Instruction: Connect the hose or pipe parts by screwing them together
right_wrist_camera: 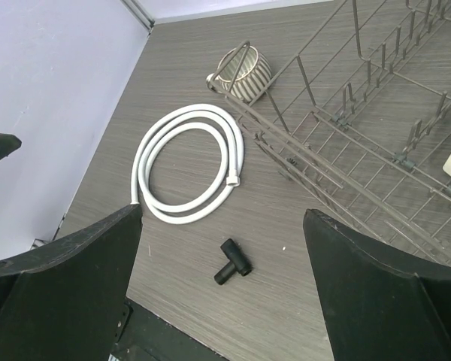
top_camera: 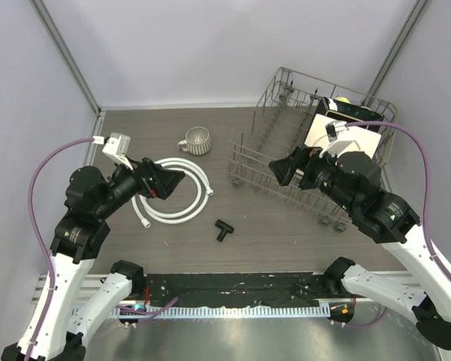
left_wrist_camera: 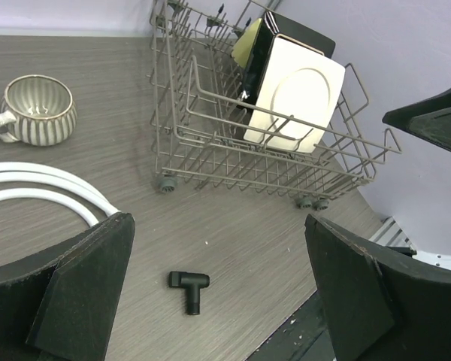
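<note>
Two grippers, both spread wide and empty: the left gripper (top_camera: 168, 180) hovers over the coiled white flexible hose (top_camera: 204, 180) on the left; a small black T-shaped fitting (top_camera: 223, 229) lies nearer, centre, apart from the hose; the right gripper (top_camera: 283, 168) hangs over a grey wire dish rack (top_camera: 249, 162).

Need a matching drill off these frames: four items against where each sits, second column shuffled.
Items:
A. white hose
B. black T fitting
C. ribbed mug
D. white plate

Places:
1. upright in the dish rack
2. nearest the near edge of the table
3. coiled in loops
4. just beyond the coil, handle pointing left in the top view

Pairs: A-3, B-2, C-4, D-1
</note>
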